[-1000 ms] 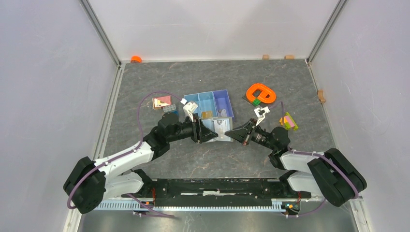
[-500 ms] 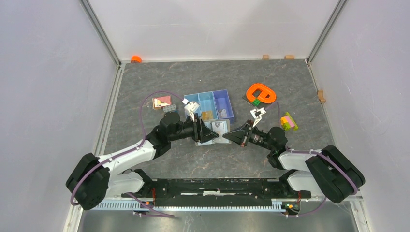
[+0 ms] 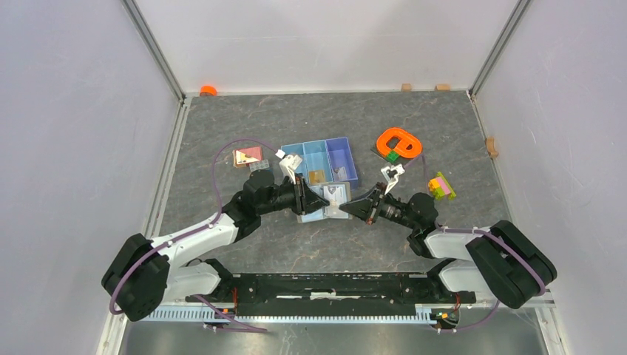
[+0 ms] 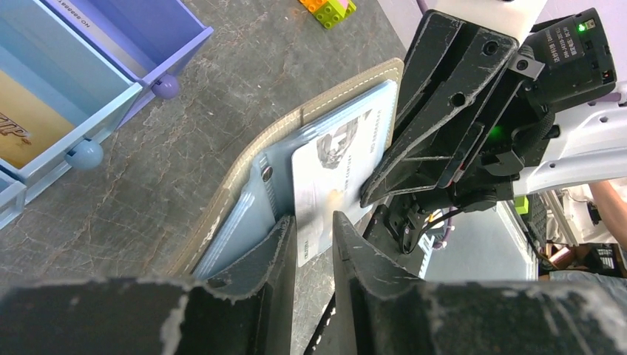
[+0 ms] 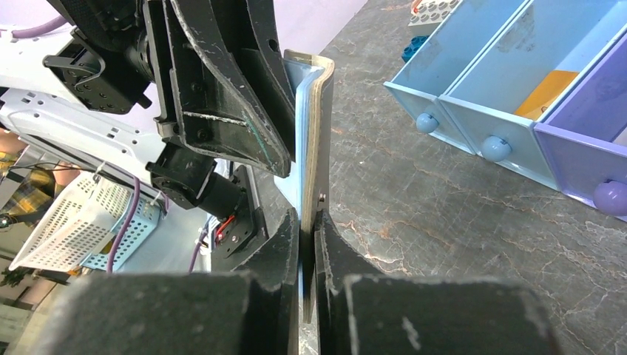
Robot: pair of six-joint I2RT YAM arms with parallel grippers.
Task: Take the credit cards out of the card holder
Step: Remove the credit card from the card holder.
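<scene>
Mid-frame, the right gripper is clamping the card holder to steady it; the left gripper is straddling a credit card, grip unclear.

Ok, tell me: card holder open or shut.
Open: the card holder is spread, pale blue inside and a credit card showing.

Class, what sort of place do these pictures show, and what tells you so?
Probably a robot test booth: plain white walls around a grey table, two arms bolted at its edge, toy blocks.
</scene>
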